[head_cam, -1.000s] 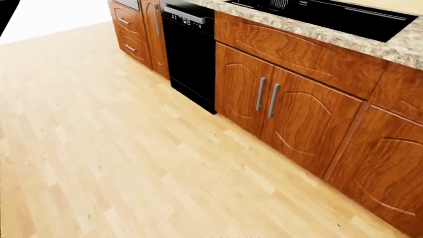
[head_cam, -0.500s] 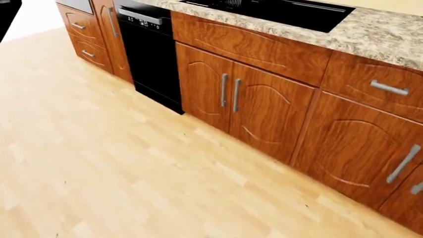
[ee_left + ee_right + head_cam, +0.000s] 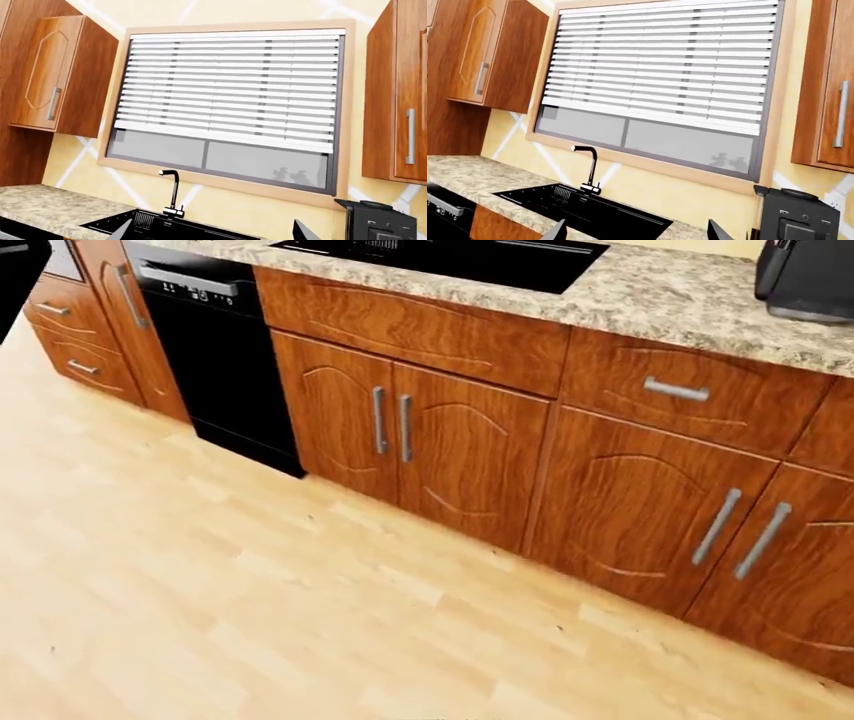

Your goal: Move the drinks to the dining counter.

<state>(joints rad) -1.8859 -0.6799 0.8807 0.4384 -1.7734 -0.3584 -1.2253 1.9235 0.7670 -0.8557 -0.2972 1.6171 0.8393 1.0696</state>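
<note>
Speckled granite counter (image 3: 694, 300) tops arched wood cabinet doors (image 3: 467, 455).

Head looks down; wrists look level

Head view tilts down at cabinet fronts and floor; both wrist views face the window (image 3: 227, 107) wall, sharing the black sink (image 3: 584, 212) and coffee machine (image 3: 797, 217).

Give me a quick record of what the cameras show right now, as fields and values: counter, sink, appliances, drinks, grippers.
counter: speckled granite top over reddish wood cabinets with silver handles
sink: black, set into the counter, black faucet behind it
window: blinds partly lowered, above the sink
dishwasher: black, built in beside the double cabinet doors
coffee machine: black, on the counter
floor: light wood
drinks: none in view
dining counter: not in view
left gripper: fingertips spread, nothing between them
right gripper: fingertips spread, nothing between them
</note>
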